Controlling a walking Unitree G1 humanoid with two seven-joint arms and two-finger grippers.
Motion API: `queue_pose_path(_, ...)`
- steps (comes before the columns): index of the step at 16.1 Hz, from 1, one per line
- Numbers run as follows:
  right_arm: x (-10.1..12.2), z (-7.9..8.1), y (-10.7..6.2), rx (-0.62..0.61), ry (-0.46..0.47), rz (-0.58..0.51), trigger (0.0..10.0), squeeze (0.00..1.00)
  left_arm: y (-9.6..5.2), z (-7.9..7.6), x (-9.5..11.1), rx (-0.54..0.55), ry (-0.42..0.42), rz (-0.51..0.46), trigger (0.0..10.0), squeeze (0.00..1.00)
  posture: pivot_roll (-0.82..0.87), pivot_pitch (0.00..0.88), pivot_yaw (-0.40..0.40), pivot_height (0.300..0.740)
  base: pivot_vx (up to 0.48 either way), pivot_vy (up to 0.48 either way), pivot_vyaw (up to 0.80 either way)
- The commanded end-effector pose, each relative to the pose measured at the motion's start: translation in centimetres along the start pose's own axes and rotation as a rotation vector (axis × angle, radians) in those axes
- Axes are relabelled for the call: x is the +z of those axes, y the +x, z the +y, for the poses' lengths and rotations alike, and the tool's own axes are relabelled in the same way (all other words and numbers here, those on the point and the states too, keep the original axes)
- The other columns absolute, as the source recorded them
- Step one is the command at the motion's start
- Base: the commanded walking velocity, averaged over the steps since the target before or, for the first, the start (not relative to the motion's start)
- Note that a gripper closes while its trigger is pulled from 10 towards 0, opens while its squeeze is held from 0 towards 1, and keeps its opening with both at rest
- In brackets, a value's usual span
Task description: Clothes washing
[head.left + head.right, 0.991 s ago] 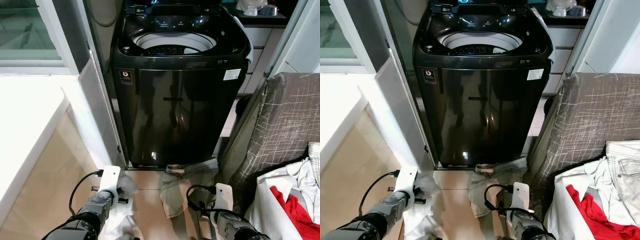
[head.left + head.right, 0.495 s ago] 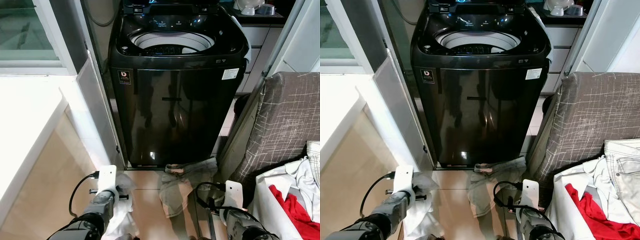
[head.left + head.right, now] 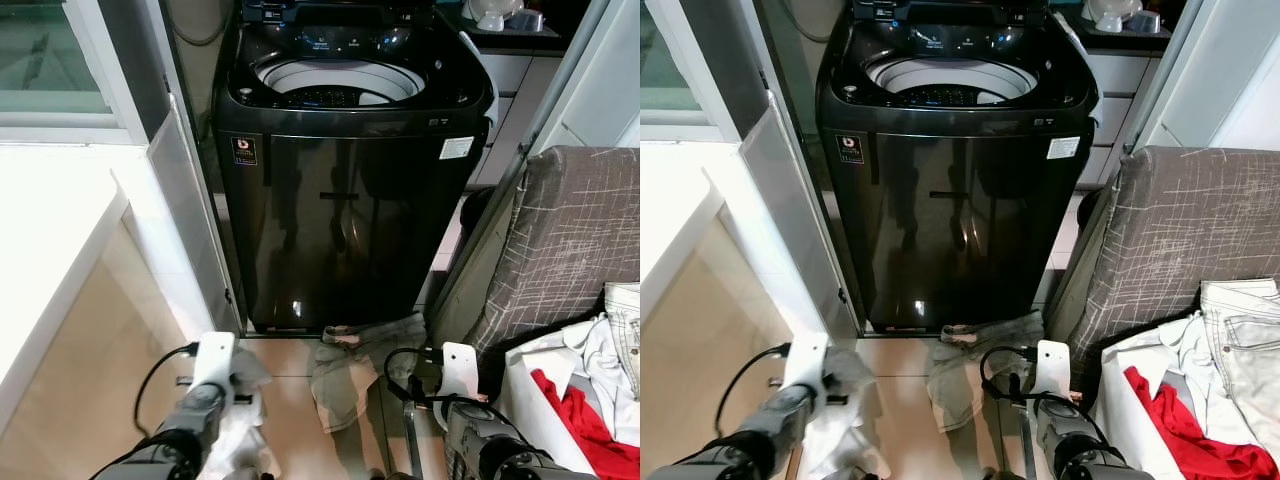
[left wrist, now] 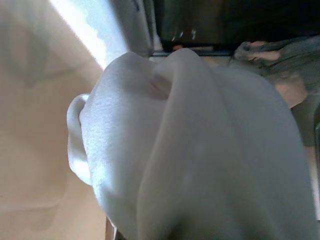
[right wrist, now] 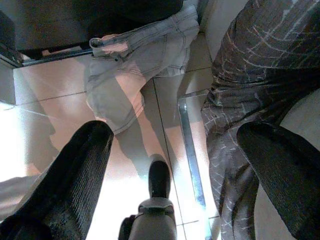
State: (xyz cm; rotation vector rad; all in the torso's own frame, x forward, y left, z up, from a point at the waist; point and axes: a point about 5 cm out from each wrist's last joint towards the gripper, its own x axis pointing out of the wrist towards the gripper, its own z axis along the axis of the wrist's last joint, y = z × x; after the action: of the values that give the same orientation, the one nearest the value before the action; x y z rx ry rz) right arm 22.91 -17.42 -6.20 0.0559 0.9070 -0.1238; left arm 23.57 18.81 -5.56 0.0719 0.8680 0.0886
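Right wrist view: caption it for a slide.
Open right hand hovers over tiled floor, grey shorts lying ahead by the black washing machine.

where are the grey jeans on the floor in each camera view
Left eye: jeans low centre, at the washer's foot.
Right eye: jeans low centre, below the washer.
Left wrist: a grey strip past the white cloth.
Right wrist: jeans beyond the open right gripper.
Landmark: the washer's base.

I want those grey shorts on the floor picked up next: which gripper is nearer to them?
Right. The right gripper, open and empty, hangs just to the right of the grey shorts. The left gripper, farther off to their left, holds a white cloth.
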Motion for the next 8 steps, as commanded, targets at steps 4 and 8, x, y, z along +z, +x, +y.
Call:
queue_pose_path(4, 1.1, -0.6, 0.1, -0.03, 0.027, -0.034, 10.0, 0.0, -0.2, 0.6, -0.9, 0.014, 0.021, 0.007, 10.0, 0.0, -0.08, 0.0, 0.038, 0.731, 0.0, 0.0, 0.0)
queue_pose_path(8, 2.2, 0.0, 0.1, -0.021, 0.065, -0.064, 10.0, 0.0, -0.1, 0.9, -0.3, 0.009, 0.033, -0.005, 10.0, 0.0, -0.08, 0.0, 0.053, 0.731, 0.0, 0.0, 0.0)
